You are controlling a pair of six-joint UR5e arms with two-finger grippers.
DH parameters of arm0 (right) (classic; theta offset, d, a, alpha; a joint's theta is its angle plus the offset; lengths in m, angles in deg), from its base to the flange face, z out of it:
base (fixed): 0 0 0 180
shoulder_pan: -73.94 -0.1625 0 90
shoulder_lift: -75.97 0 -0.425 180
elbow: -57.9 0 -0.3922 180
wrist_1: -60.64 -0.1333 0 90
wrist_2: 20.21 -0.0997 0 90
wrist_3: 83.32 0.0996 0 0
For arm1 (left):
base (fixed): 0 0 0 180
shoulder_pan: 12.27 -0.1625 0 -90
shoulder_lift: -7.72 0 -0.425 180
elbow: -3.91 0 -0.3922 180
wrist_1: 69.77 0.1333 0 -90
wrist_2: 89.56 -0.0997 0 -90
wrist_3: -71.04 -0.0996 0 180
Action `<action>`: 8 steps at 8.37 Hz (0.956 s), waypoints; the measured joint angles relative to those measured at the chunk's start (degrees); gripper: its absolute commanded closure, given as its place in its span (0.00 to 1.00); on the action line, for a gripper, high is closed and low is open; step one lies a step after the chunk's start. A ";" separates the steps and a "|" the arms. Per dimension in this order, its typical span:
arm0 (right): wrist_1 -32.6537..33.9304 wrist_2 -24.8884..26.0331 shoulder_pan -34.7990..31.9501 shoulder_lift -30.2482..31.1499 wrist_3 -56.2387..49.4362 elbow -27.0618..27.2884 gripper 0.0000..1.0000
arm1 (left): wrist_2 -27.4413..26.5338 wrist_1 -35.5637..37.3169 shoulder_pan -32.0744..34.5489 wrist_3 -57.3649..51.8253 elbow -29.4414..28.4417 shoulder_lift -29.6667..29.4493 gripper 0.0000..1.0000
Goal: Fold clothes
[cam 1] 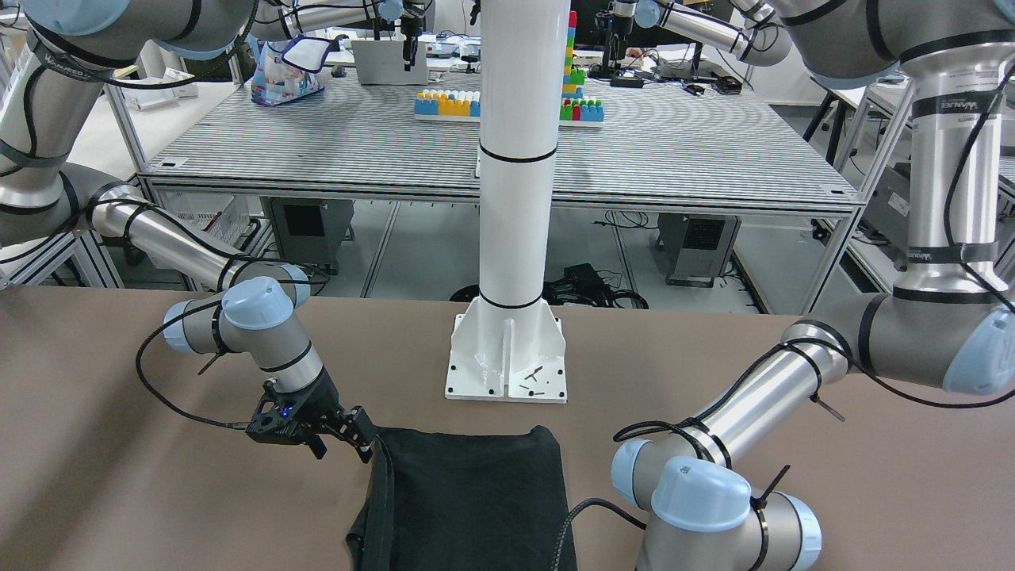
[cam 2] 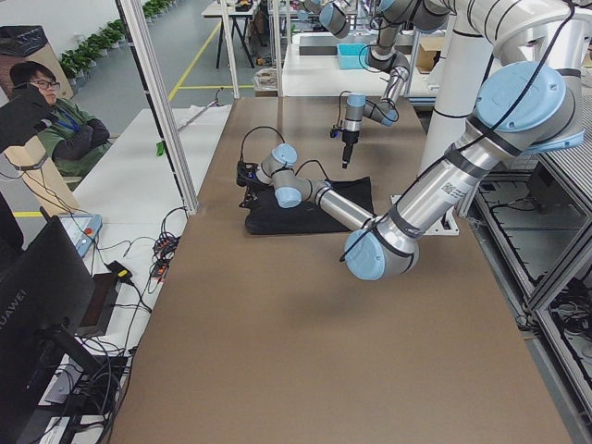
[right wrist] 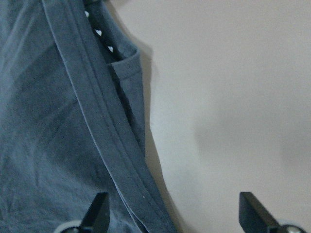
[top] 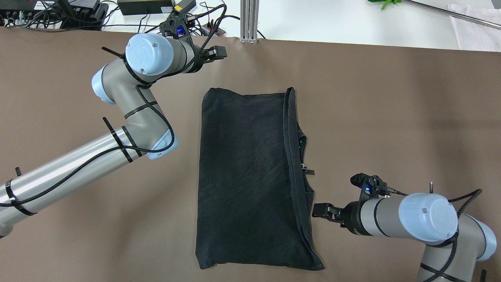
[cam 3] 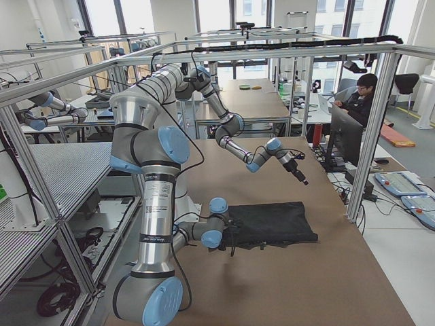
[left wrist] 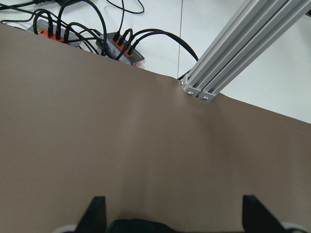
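Note:
The clothes (top: pixel 246 176) are one black garment folded into a long rectangle in the middle of the brown table (top: pixel 391 117), with a hemmed edge (top: pixel 291 156) running along its right side. My right gripper (top: pixel 319 209) is low beside that edge, near the garment's front right corner. In the right wrist view it (right wrist: pixel 176 213) is open, one fingertip (right wrist: pixel 99 216) over the hem (right wrist: pixel 97 126) and the other over bare table. My left gripper (top: pixel 220 53) is beyond the garment's far left corner, apart from it. The left wrist view shows it (left wrist: pixel 177 213) open over bare table.
An aluminium post (top: pixel 249 19) stands at the table's far edge, with cables and power strips (left wrist: pixel 87 34) behind it. The white pillar base (cam 1: pixel 507 357) is bolted down at the robot's side. A person (cam 2: pixel 46 102) sits beyond the far edge by a monitor (cam 3: pixel 353 136).

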 measured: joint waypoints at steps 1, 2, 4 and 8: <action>1.43 2.04 -0.99 -2.09 -1.42 -0.39 0.06 | 0.21 0.02 0.08 0.03 0.17 -0.10 0.00; 4.26 5.11 -1.52 -4.65 -4.38 -0.77 0.06 | 1.10 0.05 0.51 0.05 0.40 -0.19 0.00; 7.60 12.03 -1.86 -9.21 -10.17 -1.79 0.06 | 4.93 -0.03 2.26 0.12 0.87 -0.10 0.00; 8.40 23.73 -2.00 -18.74 -17.59 -12.96 0.06 | 6.66 -0.15 3.03 0.07 1.15 0.14 0.00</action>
